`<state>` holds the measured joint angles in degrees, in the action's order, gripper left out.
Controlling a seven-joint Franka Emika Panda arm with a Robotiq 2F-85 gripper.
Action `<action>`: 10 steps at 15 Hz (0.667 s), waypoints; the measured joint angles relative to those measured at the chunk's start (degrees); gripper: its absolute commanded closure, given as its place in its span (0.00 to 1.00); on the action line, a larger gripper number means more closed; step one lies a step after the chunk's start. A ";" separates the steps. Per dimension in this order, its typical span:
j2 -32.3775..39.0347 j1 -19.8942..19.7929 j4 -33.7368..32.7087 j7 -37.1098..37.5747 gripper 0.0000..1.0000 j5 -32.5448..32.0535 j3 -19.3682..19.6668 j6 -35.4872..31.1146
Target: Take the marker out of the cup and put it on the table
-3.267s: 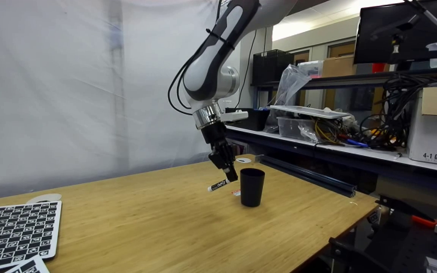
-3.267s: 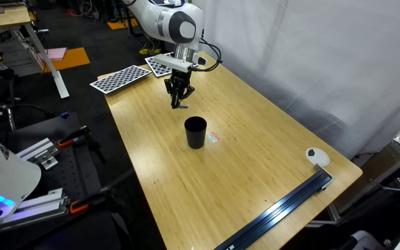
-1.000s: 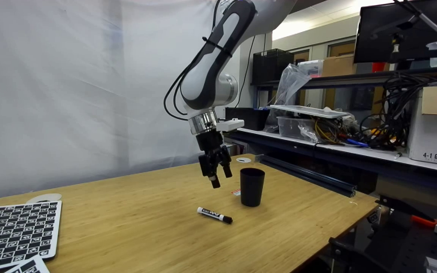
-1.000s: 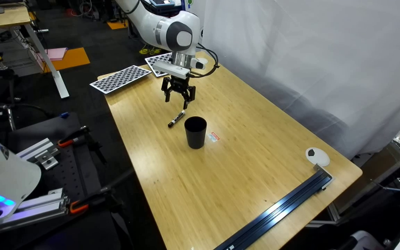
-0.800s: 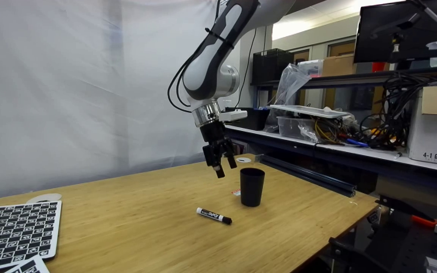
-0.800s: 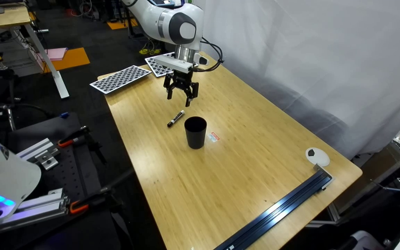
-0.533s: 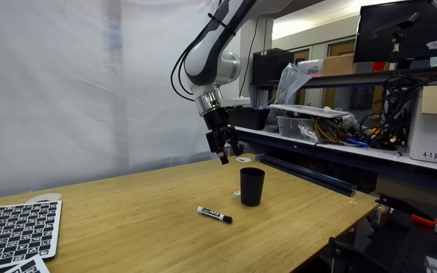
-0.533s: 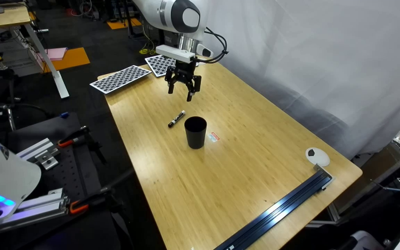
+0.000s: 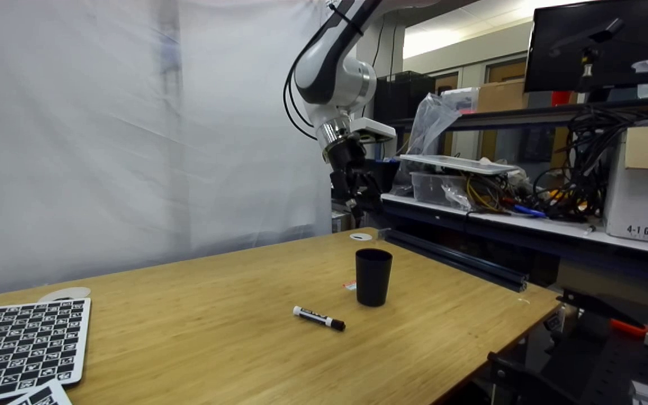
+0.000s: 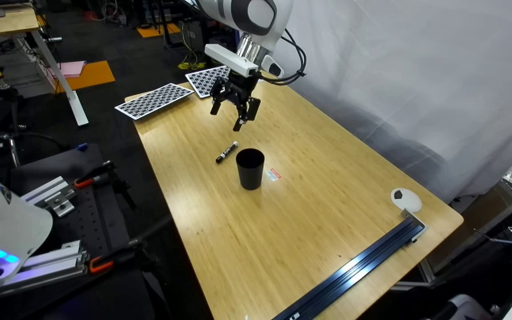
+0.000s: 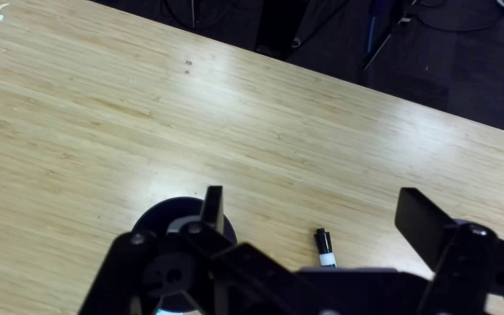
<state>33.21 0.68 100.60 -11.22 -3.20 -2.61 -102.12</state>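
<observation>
Black-capped marker (image 10: 227, 152) is seen lying on wood-grain tabletop (image 10: 256, 249) near upright black cup (image 10: 250, 173); Robotiq gripper (image 10: 226, 120) is held above, fingers (image 11: 425, 227) parted wide, nothing grasped.

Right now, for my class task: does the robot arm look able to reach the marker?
Probably yes: the fingers are open and hold nothing, and the marker lies uncovered on the table, beside but not touching the cup.
</observation>
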 measured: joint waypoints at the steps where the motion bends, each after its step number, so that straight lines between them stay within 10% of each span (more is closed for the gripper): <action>1: 0.00 -0.08 0.01 -0.01 0.00 0.21 -0.08 0.15; 10: 0.07 0.13 0.01 -0.01 0.00 0.22 -0.45 0.29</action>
<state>33.28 0.81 100.61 -11.23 -2.98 -3.06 -101.83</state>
